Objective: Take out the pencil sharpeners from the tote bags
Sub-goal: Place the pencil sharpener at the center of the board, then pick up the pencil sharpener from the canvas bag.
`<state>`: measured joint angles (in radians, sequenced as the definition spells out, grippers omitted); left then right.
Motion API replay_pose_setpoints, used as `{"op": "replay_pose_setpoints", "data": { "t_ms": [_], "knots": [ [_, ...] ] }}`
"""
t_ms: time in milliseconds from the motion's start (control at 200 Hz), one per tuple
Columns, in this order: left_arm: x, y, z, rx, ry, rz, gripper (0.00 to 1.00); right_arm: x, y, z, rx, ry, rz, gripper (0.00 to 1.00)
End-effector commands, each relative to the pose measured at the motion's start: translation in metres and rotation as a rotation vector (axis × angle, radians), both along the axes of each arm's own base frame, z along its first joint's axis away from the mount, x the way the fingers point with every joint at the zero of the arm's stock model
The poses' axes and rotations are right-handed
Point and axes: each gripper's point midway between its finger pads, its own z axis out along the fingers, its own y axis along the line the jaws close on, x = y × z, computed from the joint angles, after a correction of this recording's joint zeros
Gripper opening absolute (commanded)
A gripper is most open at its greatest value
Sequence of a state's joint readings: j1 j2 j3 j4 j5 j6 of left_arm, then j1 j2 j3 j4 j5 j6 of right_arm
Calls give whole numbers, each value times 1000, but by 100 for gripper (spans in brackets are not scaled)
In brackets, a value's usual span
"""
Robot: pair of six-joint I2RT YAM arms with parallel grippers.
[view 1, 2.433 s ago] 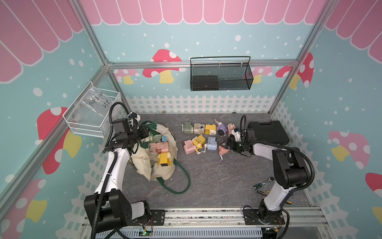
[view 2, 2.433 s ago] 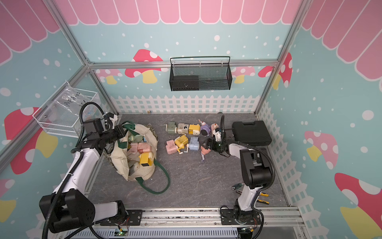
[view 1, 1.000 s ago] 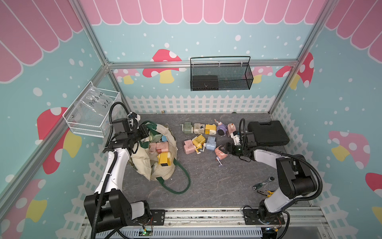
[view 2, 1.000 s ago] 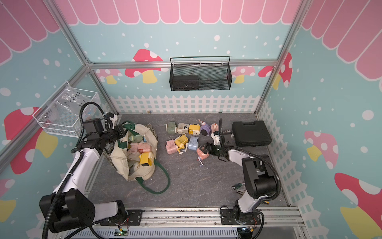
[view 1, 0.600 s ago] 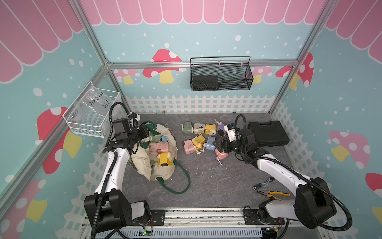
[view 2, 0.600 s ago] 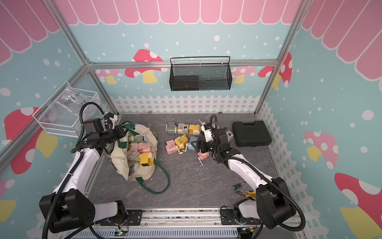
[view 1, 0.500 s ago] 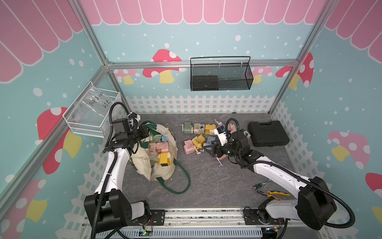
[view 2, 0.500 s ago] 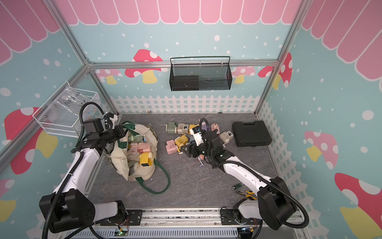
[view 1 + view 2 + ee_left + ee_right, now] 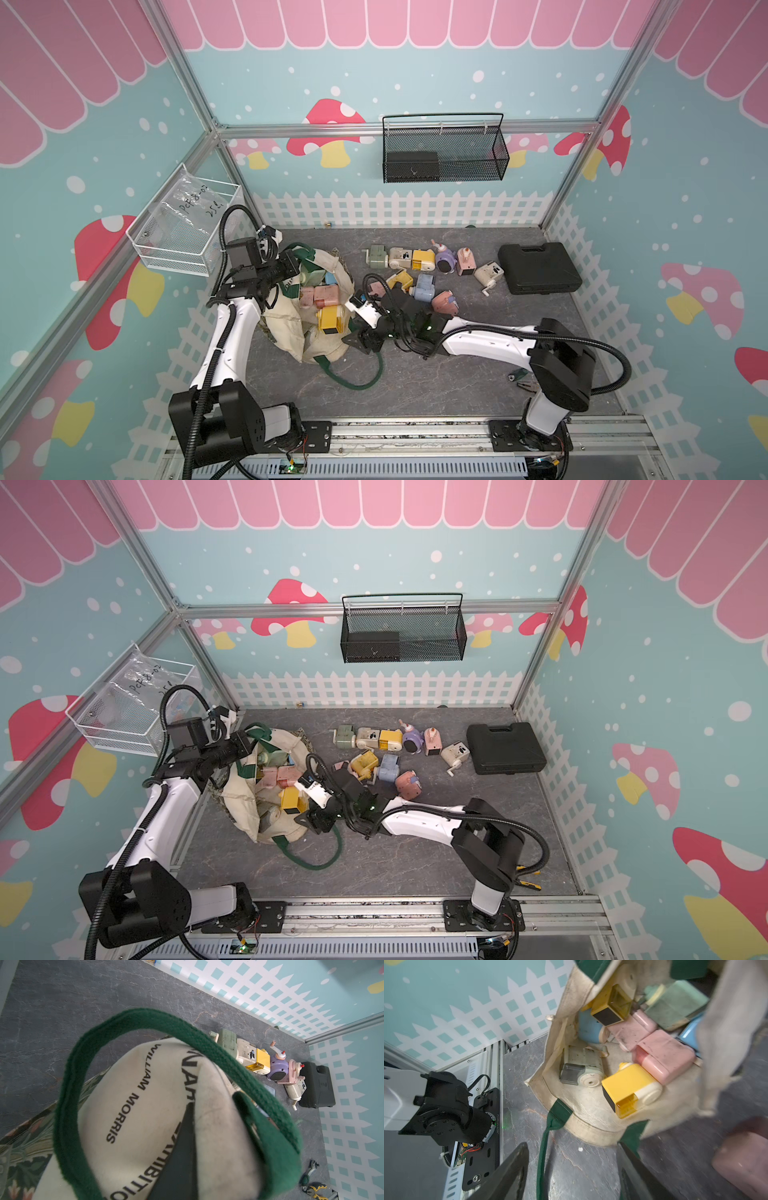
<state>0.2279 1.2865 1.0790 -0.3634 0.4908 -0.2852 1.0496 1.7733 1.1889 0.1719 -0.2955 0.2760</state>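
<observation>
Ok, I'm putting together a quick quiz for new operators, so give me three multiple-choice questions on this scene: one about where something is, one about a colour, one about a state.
1. Where is the black case?
A) hanging on the back wall
B) on the table, on the right arm's side
C) beneath the left arm

2. What colour are the tote bag's straps?
A) dark green
B) red
C) white

3. How is the right gripper?
A) shut on a yellow sharpener
B) shut on a strap
C) open and empty, near the bag's mouth

Answers:
1 B: the case lies flat on the table beyond the loose sharpeners.
2 A: the left wrist view shows a green loop.
3 C: its fingers stand apart with nothing held.
</observation>
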Motion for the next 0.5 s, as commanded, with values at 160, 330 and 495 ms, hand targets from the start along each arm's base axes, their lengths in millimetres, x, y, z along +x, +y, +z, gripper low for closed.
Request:
{"op": "replay_pose_setpoints", "data": {
  "t_ms": [160,330,495],
  "knots": [
    [3,-3,33,-1,-100,-17,0,53,40,-51,-252,39,-246,68],
    [3,-4,32,-2,-98,-19,0,73,52,-70,-323,94,-385,75],
    [2,-4,33,-4,-100,-20,0,85,57,-85,-369,100,-483,81]
  ]
}}
